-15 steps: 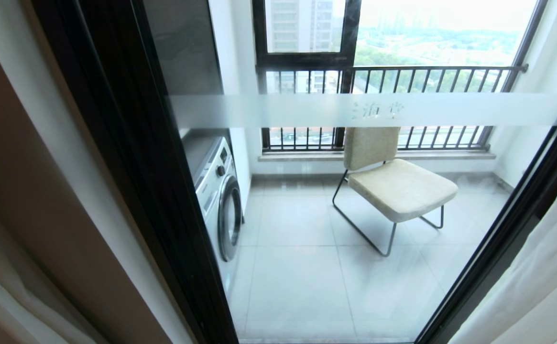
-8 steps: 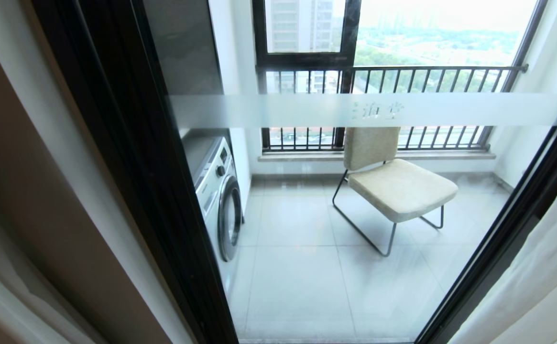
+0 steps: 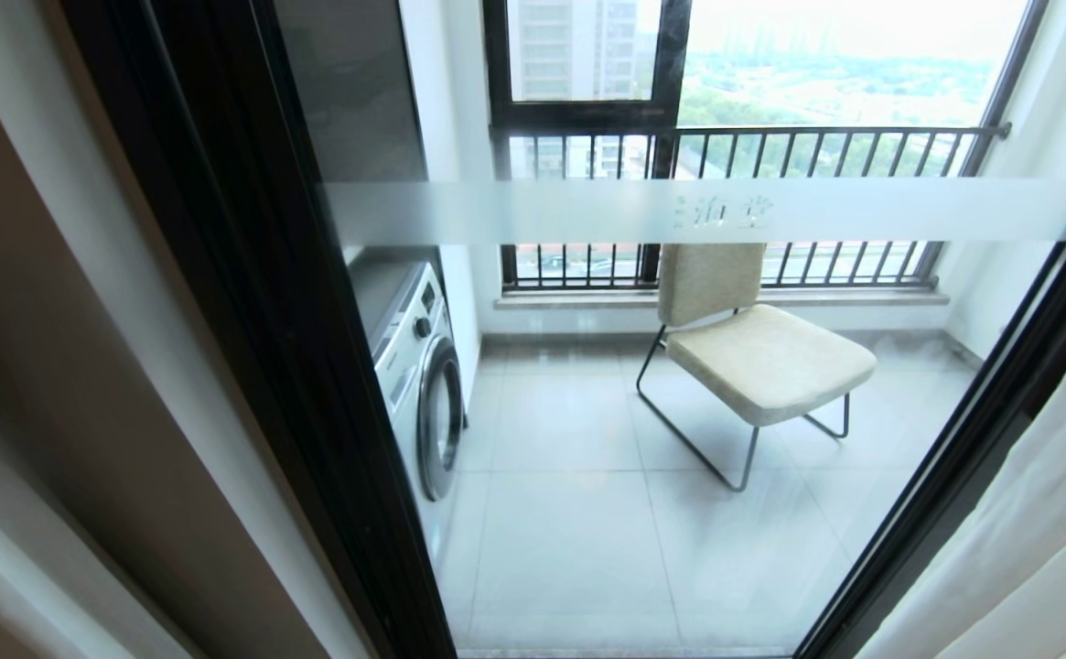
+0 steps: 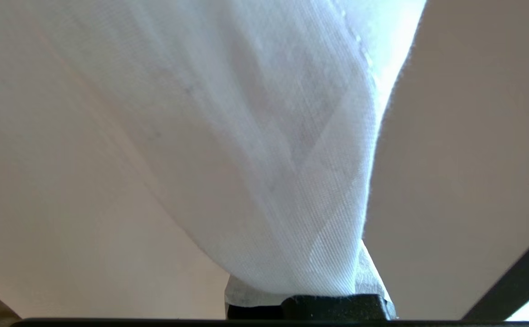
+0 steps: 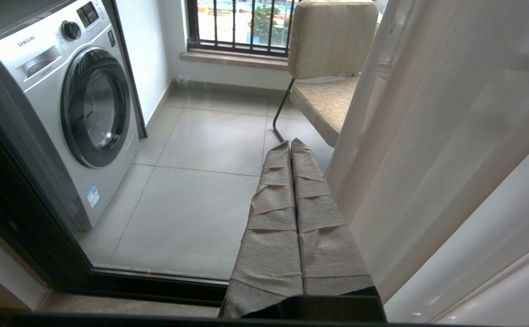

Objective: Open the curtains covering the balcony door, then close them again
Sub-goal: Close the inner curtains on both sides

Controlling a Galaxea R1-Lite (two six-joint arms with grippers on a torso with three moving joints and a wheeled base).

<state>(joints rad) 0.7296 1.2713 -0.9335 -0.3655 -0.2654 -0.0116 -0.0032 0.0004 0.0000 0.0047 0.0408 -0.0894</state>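
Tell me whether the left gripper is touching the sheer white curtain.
Touching. The left wrist view shows the sheer white curtain draped over the left gripper, its cloth pinched at the shut fingertips.

left curtain's sheer white edge (image 3: 2, 558) shifted lower-left, folds smoothed

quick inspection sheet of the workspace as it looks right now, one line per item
surface: grey tiled balcony floor behind the glass
job's things: curtains drawn to both sides; balcony door glass uncovered
clutter: washing machine, beige chair on the balcony
grippers: left gripper shut on sheer white cloth; right gripper shut, cloth-wrapped, holding nothing
cables: nothing seen
surroundings: barred windows, buildings and trees outside
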